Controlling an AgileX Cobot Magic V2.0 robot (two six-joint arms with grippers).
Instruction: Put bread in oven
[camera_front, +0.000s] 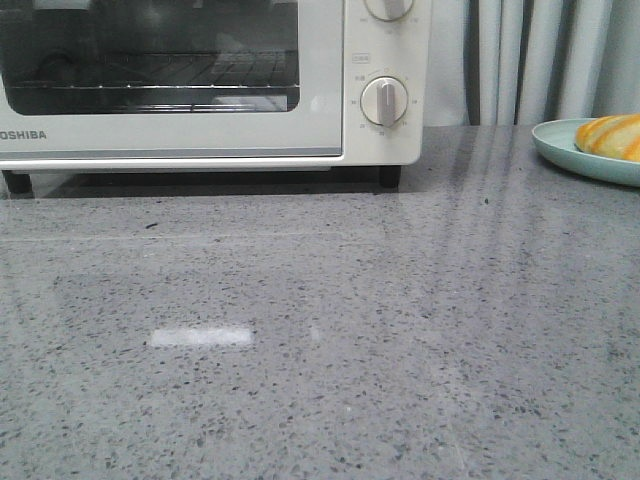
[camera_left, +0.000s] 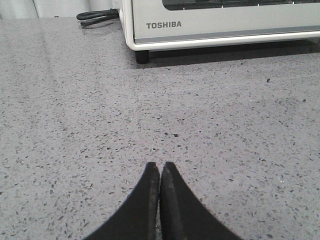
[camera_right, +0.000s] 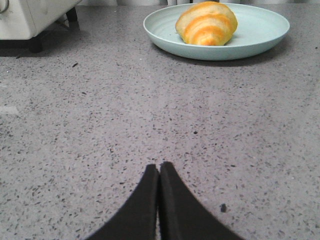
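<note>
Cropping bread (camera_front: 612, 135) and oven (camera_front: 200, 80) at frame edges | both hands (camera_left: 159, 172) (camera_right: 159, 172) closed, empty

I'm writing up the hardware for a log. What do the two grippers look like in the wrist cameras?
Only the fingers show. The left gripper and the right gripper look alike: two matte black fingers, broad at the base, curving to narrow tips. No cables, markings or arm links are visible.
</note>
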